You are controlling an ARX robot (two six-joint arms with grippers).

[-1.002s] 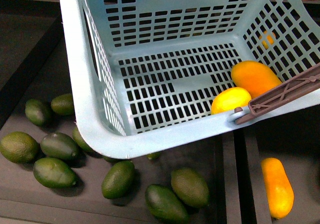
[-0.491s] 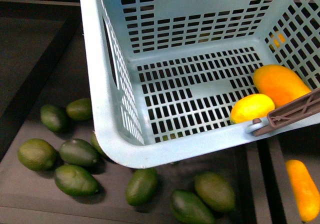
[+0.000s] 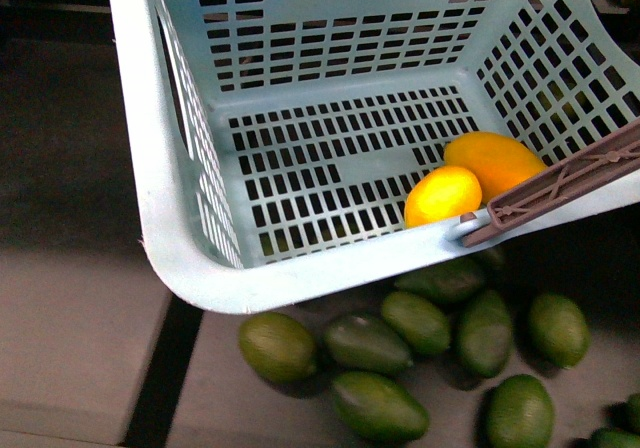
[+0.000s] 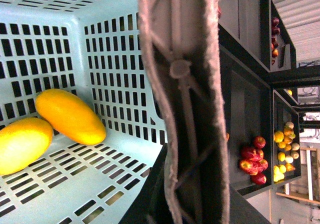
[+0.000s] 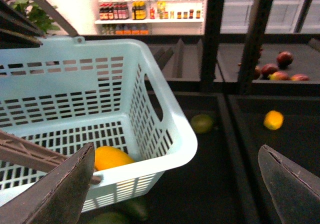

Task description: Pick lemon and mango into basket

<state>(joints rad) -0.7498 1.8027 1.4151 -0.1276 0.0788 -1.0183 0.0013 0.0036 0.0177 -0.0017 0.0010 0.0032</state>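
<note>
Lemon (image 3: 442, 196) and mango (image 3: 493, 161) lay touching on the basket (image 3: 150, 168) floor, mango's long axis angled toward the brown handle (image 3: 560, 183). Left end effector: state could not be told. Right end effector (image 5: 175, 184) was spread, empty, beside the basket.

Basket (image 5: 165, 134): light blue, slotted sides, brown handle across its near side.
Mango (image 5: 112, 158): orange, inside the basket.
Right gripper (image 5: 175, 184): two dark fingers spread wide apart, holding nothing.
Yellow fruit (image 5: 273, 120): alone on the dark shelf.
</note>
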